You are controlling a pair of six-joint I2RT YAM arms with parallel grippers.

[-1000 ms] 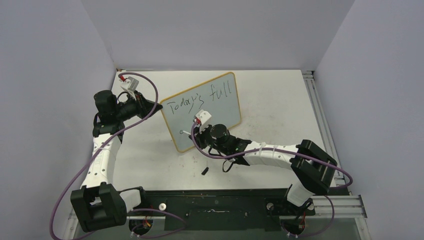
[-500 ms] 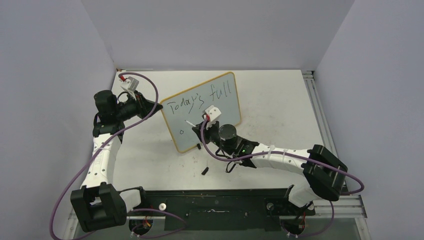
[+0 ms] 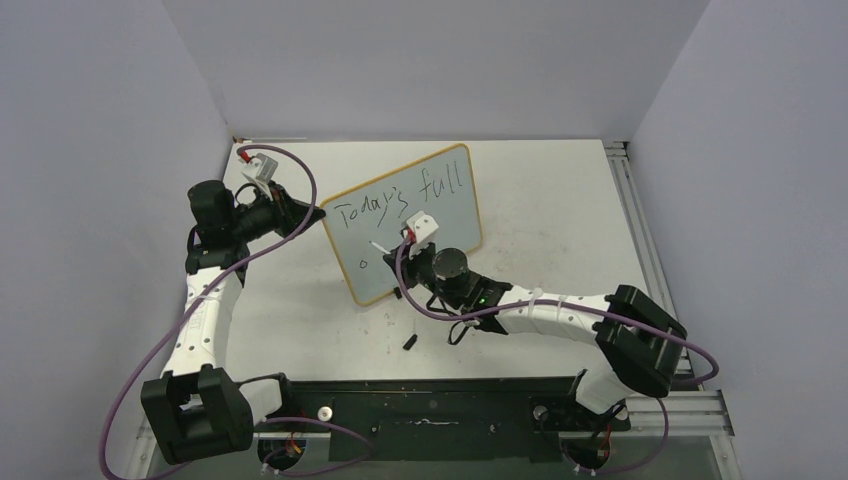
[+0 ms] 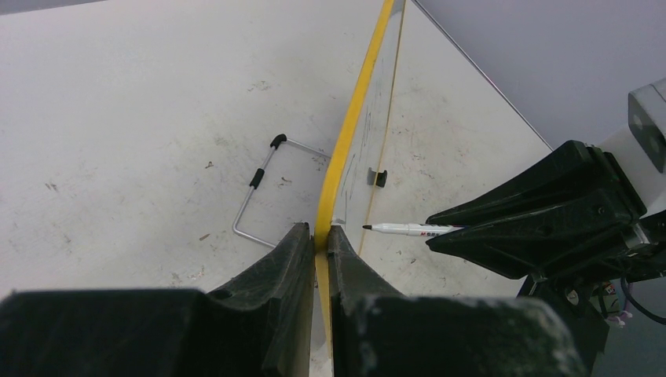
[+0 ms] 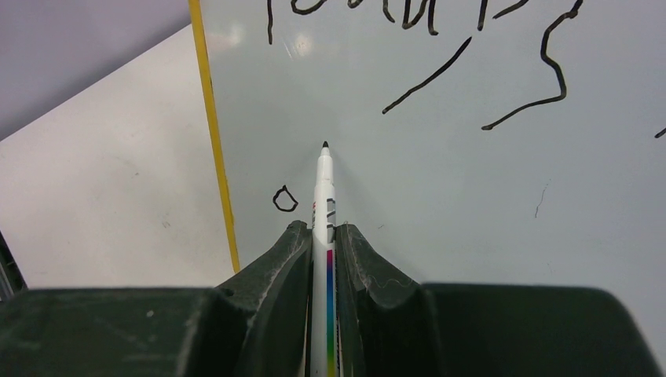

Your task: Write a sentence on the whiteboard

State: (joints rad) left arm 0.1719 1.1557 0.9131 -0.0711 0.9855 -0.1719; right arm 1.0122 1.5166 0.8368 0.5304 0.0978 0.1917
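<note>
The whiteboard (image 3: 441, 225) stands tilted on the table, yellow-framed. Its sentence (image 3: 400, 198) reads "Today's full" on the upper line, with a small "o" (image 3: 363, 264) below it. My left gripper (image 3: 318, 214) is shut on the board's left edge; the left wrist view shows both fingers pressed against the yellow frame (image 4: 345, 149). My right gripper (image 3: 400, 254) is shut on a white marker (image 5: 323, 184). The marker's black tip points at the board face (image 5: 471, 181), up and right of the "o" (image 5: 285, 199). Whether the tip touches the board I cannot tell.
A small black cap (image 3: 410, 341) lies on the table in front of the board. A wire stand (image 4: 259, 188) sits behind the board, and a black foot (image 4: 381, 178) shows under its front. A metal rail (image 3: 640, 230) runs along the table's right edge. Walls close in on three sides.
The right gripper has carried the marker up, away from the "o". The left gripper and the board have not moved.
</note>
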